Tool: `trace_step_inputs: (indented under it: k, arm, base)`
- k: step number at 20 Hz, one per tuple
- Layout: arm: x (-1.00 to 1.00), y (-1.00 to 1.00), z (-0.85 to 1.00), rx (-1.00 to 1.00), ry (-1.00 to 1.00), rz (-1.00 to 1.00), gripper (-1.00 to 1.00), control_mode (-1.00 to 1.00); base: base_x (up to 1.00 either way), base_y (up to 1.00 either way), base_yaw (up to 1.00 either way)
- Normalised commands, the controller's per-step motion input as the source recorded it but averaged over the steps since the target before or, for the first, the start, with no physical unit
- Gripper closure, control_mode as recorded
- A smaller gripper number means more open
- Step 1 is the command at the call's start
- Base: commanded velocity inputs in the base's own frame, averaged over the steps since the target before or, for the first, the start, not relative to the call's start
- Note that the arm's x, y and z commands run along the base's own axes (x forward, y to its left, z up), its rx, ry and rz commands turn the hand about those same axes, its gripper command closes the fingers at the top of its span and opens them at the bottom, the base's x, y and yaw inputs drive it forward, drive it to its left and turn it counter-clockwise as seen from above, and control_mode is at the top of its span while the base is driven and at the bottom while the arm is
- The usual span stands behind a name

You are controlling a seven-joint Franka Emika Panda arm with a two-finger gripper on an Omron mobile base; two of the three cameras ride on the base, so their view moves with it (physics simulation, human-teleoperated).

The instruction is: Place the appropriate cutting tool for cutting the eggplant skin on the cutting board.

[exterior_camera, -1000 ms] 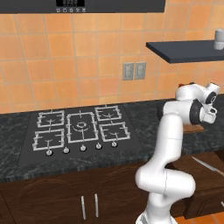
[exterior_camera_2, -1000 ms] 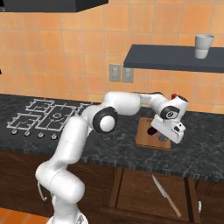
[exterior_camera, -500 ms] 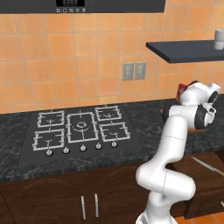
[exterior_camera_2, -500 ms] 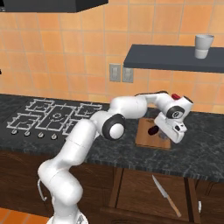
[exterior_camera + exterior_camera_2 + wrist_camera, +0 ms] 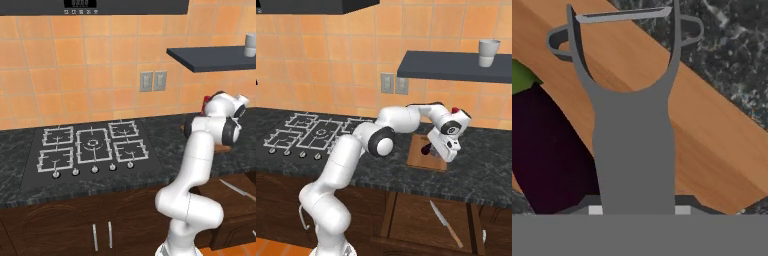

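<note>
One grey Y-shaped peeler [image 5: 632,130] is clamped in the gripper [image 5: 445,148], its handle pinched at the bottom of the hand view and its blade end reaching out over the wooden cutting board [image 5: 712,145]. Beside the peeler on the board lies the dark purple eggplant [image 5: 549,150] with its green cap, while in the right base view the gripper hangs just above the board on the black counter [image 5: 486,165], and a kitchen knife [image 5: 445,223] shows lower down in front of the cabinets

Orange tiled wall [image 5: 100,75], dark stone counter [image 5: 481,170], wooden cabinets [image 5: 60,230], dark shelf [image 5: 456,72].
</note>
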Motion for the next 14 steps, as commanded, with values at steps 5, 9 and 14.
trace_step_inputs:
  k: [5,9,14]
  arm:
    - [-0.33,0.43,-0.26,-0.1,0.0,-0.16,1.0,-1.0]
    - [-0.32,0.24,-0.01,-0.13,-0.1,-0.12,1.0,-1.0]
    - [-0.19,0.24,-0.12,-0.17,-0.1,-0.12,1.0,-1.0]
  base:
    - [0.0,0.0,0.0]
    - [0.0,0.0,0.0]
    - [0.0,0.0,0.0]
